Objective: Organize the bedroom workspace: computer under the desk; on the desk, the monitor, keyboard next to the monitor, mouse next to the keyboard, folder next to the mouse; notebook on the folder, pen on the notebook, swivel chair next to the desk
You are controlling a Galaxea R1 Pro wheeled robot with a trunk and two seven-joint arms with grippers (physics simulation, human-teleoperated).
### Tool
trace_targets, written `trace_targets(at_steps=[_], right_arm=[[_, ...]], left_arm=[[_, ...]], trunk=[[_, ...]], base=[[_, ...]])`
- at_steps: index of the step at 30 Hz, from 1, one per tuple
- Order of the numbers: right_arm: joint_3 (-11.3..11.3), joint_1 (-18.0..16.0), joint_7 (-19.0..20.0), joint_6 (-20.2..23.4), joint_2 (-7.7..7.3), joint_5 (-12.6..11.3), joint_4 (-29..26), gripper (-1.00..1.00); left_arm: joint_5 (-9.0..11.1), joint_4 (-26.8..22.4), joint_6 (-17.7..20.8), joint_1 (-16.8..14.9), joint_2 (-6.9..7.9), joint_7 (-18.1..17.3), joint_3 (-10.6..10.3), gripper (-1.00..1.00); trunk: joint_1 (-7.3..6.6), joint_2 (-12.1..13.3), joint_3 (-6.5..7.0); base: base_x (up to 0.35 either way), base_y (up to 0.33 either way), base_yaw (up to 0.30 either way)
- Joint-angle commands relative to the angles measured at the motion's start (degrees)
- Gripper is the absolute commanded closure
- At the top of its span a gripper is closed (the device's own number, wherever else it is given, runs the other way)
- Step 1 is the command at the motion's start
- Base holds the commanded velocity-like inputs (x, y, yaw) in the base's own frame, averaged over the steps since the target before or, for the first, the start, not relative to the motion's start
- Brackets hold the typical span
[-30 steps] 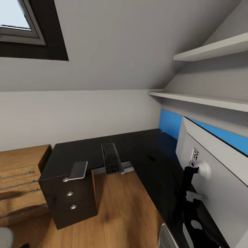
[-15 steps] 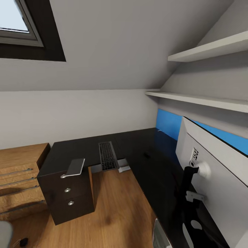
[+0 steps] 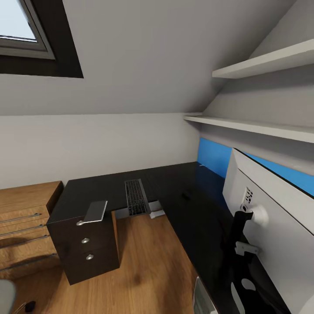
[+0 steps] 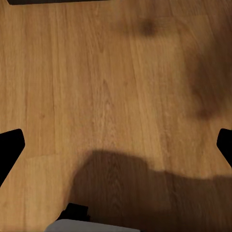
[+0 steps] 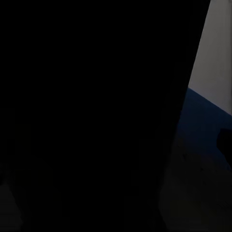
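Change: since half a second ago your head view has held; nothing on the worktop (image 3: 100,189) has shifted.
Head view: the keyboard (image 3: 136,197) lies on the worktop's far stretch, overhanging its front edge; the monitor (image 3: 270,218) stands close at your right, its pale back toward you; a small dark mouse (image 3: 186,196) sits between them.
Left wrist: your fingers (image 4: 10,145) are spread apart over the wood floor (image 4: 106,82).
Right wrist: too dark; you cannot tell how those fingers stand.

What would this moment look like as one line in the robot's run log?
phase: facing desk | keyboard overhanging desk's inner edge | mouse on desktop | monitor on desk, back to camera | left tool open over floor
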Motion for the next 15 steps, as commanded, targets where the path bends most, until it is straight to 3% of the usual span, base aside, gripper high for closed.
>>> trace_targets(at_steps=[1,9,15], right_arm=[[-0.3,-0.1,-0.2,-0.2,0.05,0.5,0.0,-1.0],[-0.2,-0.1,-0.2,-0.2,0.05,0.6,0.0,-1.0],[-0.2,-0.1,-0.2,-0.2,0.05,0.6,0.0,-1.0]], left_arm=[[0.1,-0.1,-0.1,0.0,-0.06,0.0,0.1,-1.0],[0.1,-0.1,-0.1,0.0,-0.04,0.0,0.2,-1.0],[0.1,-0.1,0.0,0.0,-0.04,0.0,0.1,-1.0]], trunk=[[0.0,0.0,-0.05],[0.0,0.0,-0.05],[0.0,0.0,-0.05]], base=[[0.0,0.0,0.0],[-0.009,0.0,0.0],[-0.158,0.0,0.0]])
